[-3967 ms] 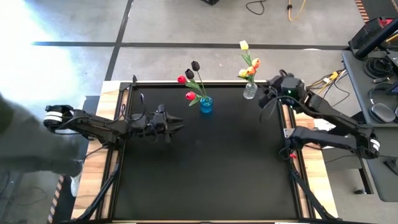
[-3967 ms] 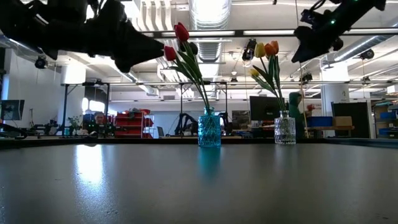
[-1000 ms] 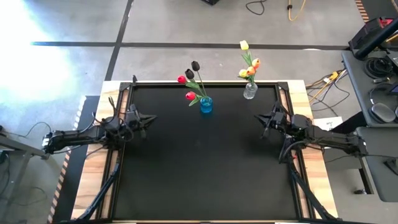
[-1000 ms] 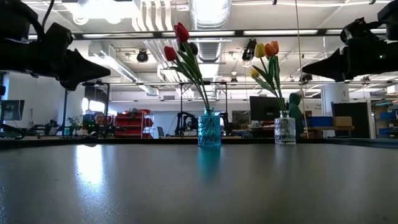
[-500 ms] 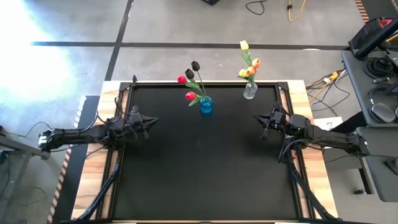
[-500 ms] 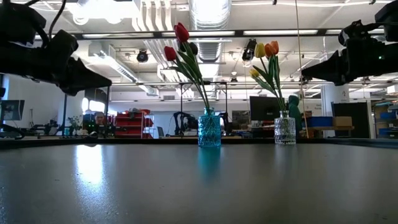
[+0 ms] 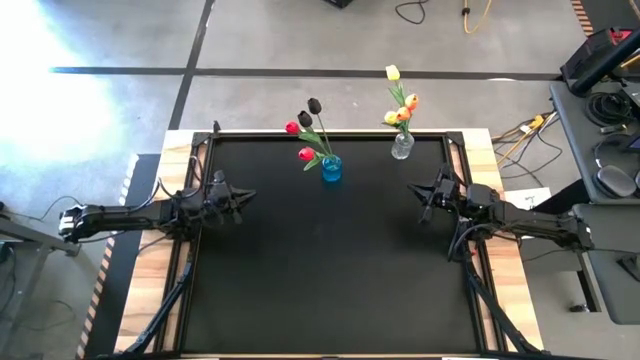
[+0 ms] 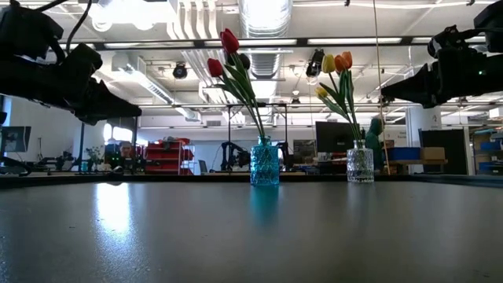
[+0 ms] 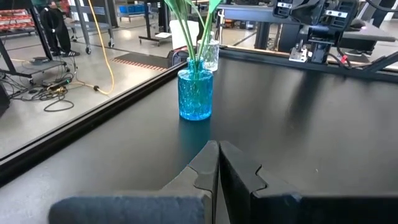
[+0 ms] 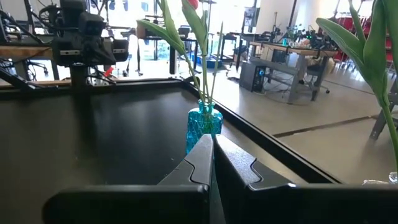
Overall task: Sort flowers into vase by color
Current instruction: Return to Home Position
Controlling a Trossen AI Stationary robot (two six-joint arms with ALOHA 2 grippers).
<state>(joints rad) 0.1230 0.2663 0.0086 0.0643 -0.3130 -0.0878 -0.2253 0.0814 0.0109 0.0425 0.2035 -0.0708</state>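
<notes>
A blue glass vase (image 7: 331, 168) stands near the table's far edge and holds red tulips (image 7: 306, 154) and near-black tulips (image 7: 314, 105) by their stems. To its right a clear glass vase (image 7: 402, 148) holds yellow tulips (image 7: 392, 73) and orange tulips (image 7: 411, 101). In the low view the blue vase (image 8: 265, 163) and the clear vase (image 8: 360, 165) stand upright on the tabletop. My left gripper (image 7: 246, 193) hovers shut over the table's left part, pointing right. My right gripper (image 7: 414, 190) hovers shut over the right part, pointing left. Neither holds anything.
The black tabletop (image 7: 330, 270) lies bare between the two arms and toward the near edge. A raised black frame (image 7: 200, 150) runs round it. Cables and equipment (image 7: 610, 110) sit beyond the right edge.
My left gripper has moved a little toward the table's left edge and come down somewhat, staying shut. The vases and flowers have kept still.
</notes>
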